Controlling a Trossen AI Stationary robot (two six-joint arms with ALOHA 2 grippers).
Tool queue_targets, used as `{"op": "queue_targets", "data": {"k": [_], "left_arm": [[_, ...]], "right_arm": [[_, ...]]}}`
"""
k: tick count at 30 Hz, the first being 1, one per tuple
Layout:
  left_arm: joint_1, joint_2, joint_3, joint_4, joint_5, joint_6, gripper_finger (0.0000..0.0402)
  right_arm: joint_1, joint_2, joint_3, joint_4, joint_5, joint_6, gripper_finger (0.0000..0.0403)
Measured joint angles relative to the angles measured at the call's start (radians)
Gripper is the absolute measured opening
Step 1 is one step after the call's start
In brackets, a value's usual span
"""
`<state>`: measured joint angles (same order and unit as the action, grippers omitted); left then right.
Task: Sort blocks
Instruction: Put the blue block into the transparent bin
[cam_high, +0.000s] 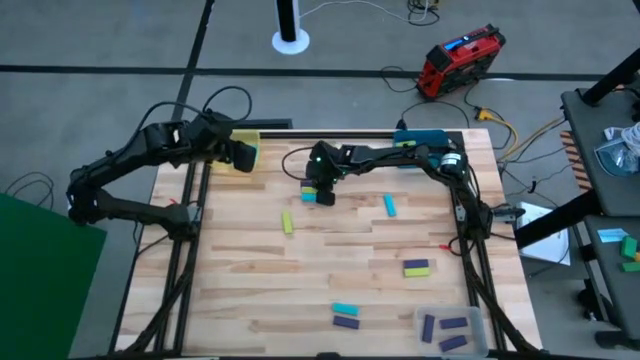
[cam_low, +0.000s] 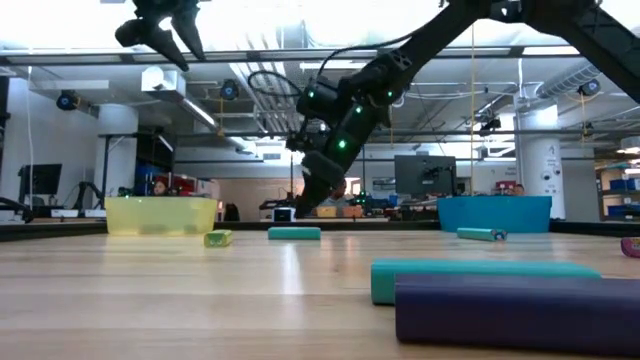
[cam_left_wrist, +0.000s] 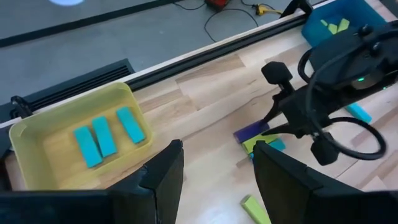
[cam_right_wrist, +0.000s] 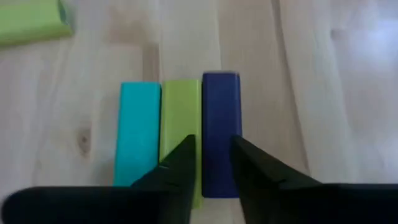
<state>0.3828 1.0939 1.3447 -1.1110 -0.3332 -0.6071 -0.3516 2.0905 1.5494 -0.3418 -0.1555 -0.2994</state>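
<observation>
Three blocks lie side by side on the table: cyan (cam_right_wrist: 140, 134), yellow-green (cam_right_wrist: 180, 115) and purple (cam_right_wrist: 221, 121). My right gripper (cam_right_wrist: 212, 163) hovers just above them at mid-table (cam_high: 320, 188), slightly open, its fingers in line with the purple block's two long sides. In the low view its tips (cam_low: 308, 210) stand above the table top. My left gripper (cam_high: 243, 155) hangs open, high over the yellow bin (cam_left_wrist: 37, 134), which holds three cyan blocks (cam_left_wrist: 104, 137). Loose blocks lie around: yellow-green (cam_high: 287, 222), cyan (cam_high: 390, 205), yellow-green with purple (cam_high: 417, 267), cyan (cam_high: 345, 310) and purple (cam_high: 346, 322).
A blue bin (cam_left_wrist: 336, 28) with yellow-green blocks stands at the far right, under the right arm. A clear tray (cam_high: 450, 330) with purple blocks sits at the near right corner. Bare wood lies at the near left. Cables and a red tool lie beyond the far edge.
</observation>
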Motion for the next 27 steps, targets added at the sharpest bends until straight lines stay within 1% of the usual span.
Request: {"op": "queue_targets", "data": {"k": [2, 4, 6, 9, 11, 14, 18, 19, 27], "left_arm": [[0.0, 0.0, -0.006, 0.001, 0.0, 0.0, 0.017], [0.0, 0.0, -0.012, 0.002, -0.001, 0.0, 0.017], [0.0, 0.0, -0.02, 0.003, -0.001, -0.004, 0.017], [0.0, 0.0, -0.032, 0.003, -0.001, -0.012, 0.017], [0.0, 0.0, -0.038, 0.003, -0.001, -0.016, 0.017], [0.0, 0.0, -0.045, 0.005, -0.001, -0.028, 0.017], [0.0, 0.0, -0.046, 0.012, 0.0, -0.031, 0.017], [0.0, 0.0, -0.046, 0.012, 0.0, -0.031, 0.017], [0.0, 0.0, -0.046, 0.019, 0.0, -0.031, 0.017]], "right_arm": [[0.0, 0.014, 0.0, -0.005, 0.012, -0.002, 0.0104], [-0.001, 0.025, 0.001, 0.001, 0.047, 0.007, 0.0133], [-0.005, 0.033, 0.002, 0.003, 0.049, 0.019, 0.0157], [-0.011, 0.036, 0.003, 0.01, 0.048, 0.034, 0.018], [-0.016, 0.036, 0.002, 0.005, 0.051, 0.034, 0.0188], [-0.023, 0.036, 0.001, 0.002, 0.051, 0.012, 0.0188], [-0.034, 0.045, 0.002, -0.028, 0.041, 0.011, 0.0178], [-0.035, 0.047, 0.002, -0.032, 0.028, 0.013, 0.0175], [-0.033, 0.046, 0.002, -0.044, 0.024, -0.035, 0.0139]]}}
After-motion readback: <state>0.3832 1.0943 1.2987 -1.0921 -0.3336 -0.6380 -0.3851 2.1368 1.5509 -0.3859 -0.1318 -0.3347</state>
